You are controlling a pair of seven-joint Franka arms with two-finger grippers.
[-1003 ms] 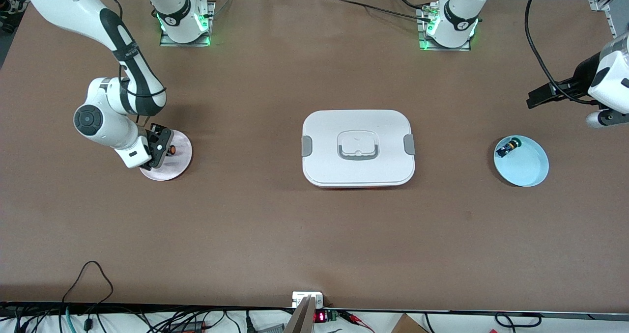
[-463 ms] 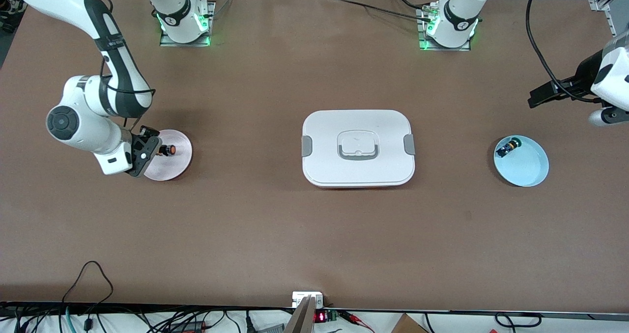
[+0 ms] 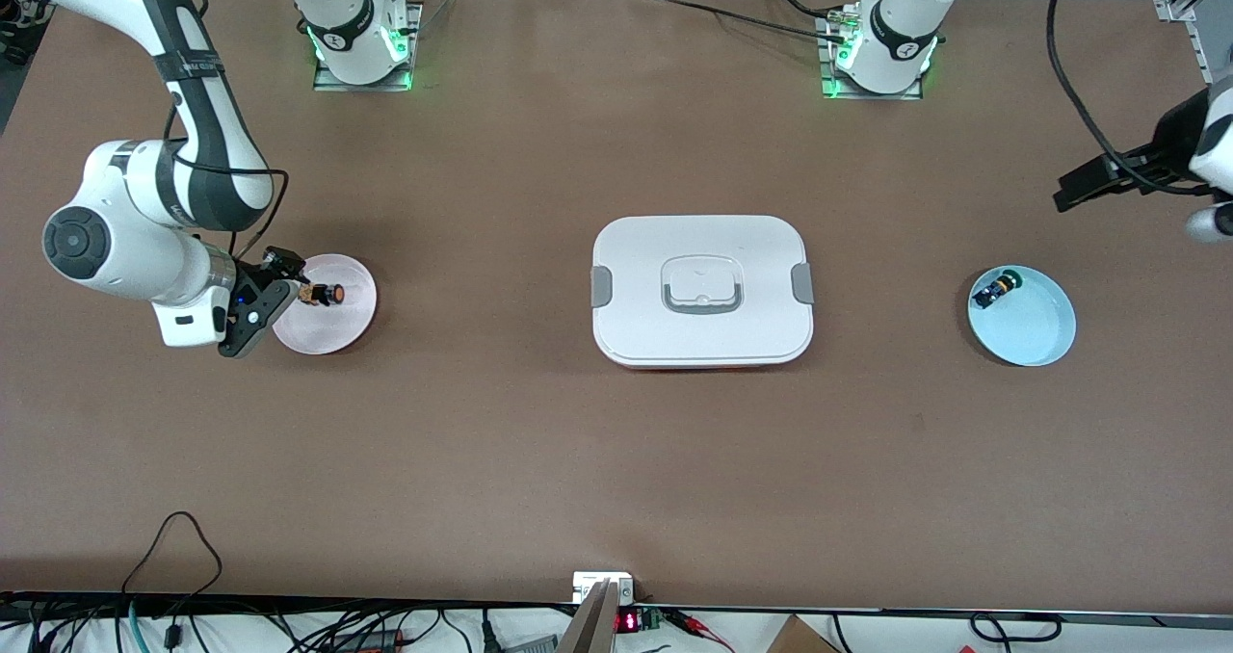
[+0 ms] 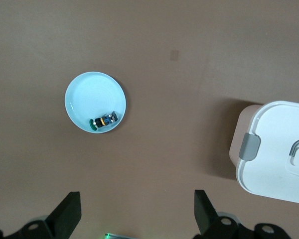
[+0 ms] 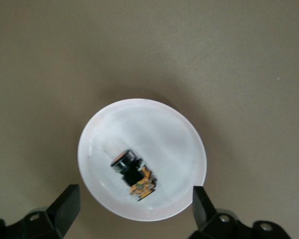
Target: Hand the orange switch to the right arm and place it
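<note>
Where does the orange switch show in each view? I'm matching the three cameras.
Front view: the orange switch lies on the pink plate, toward the right arm's end of the table, beside the right gripper.
Left wrist view: not in it.
Right wrist view: the switch lies on the plate.
Shared landmark: the pink plate.

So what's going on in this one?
The orange switch lies on the pink plate at the right arm's end of the table. The right end effector is open at the plate's edge, holding nothing. The left end effector is open too, waiting above the table near the blue dish, which holds a small blue-and-black part. A closed white container sits mid-table.
</note>
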